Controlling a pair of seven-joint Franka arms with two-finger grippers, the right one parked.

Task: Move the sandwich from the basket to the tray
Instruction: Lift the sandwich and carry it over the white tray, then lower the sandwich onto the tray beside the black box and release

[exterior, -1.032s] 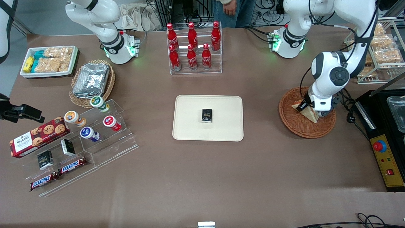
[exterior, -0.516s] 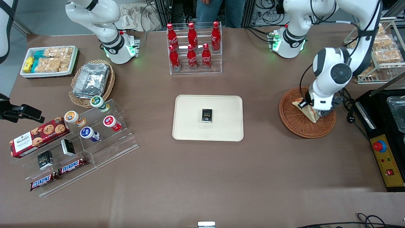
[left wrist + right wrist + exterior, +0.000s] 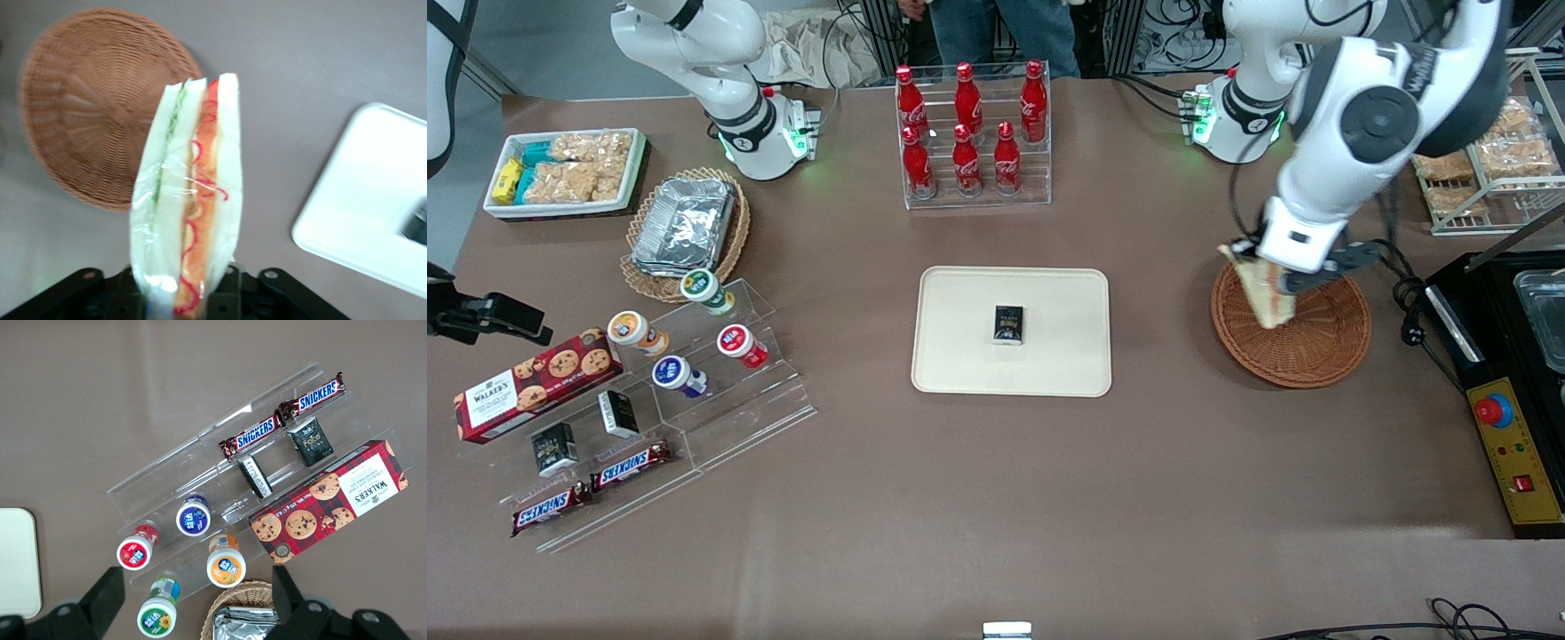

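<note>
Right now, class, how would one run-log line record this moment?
gripper: shut on sandwich | sandwich: lifted clear above basket | tray: holds one small dark packet | step: carry not yet done

Black gripper [image 3: 1272, 283] — pale sandwich [image 3: 1261, 293], orange-red and green layers — reddish-brown basket [image 3: 1316, 351], cream tray [image 3: 960, 356].

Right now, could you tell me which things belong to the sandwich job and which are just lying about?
Job: sandwich gripped by the gripper above the basket; tray.
Lying about: cola bottles, Snickers bars, cookie box, foil containers.
</note>
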